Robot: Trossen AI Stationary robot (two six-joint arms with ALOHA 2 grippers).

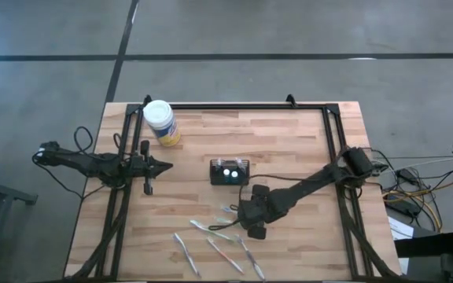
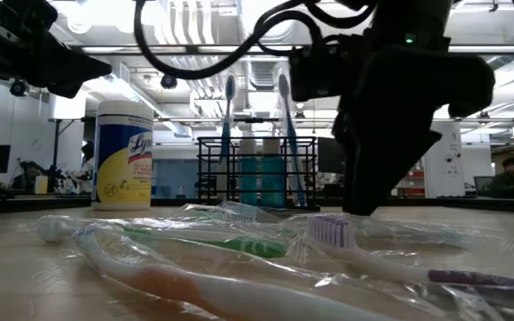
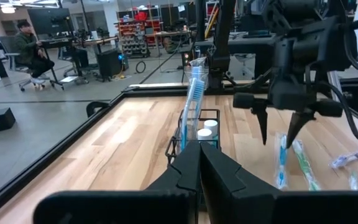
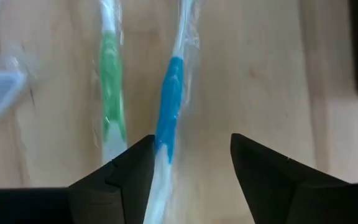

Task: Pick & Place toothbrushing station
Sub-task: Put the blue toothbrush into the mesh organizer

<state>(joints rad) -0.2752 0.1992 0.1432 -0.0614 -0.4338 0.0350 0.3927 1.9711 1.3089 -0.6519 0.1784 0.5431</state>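
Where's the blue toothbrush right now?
The blue toothbrush lies flat on the table, beside the green toothbrush, under the open right pincer, in front of the caddy.

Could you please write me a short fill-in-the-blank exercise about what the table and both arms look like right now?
1. The right gripper hovers with open fingers over the ___-handled toothbrush.
2. The caddy holds ___ upright toothbrushes.
3. The left gripper is ___, beside the yellow jar.

Missing words: blue; two; shut

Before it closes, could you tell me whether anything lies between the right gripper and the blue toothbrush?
Nothing visible does. The right gripper hangs open directly over the blue toothbrush, bare table between them. The green toothbrush lies alongside, outside the fingers.
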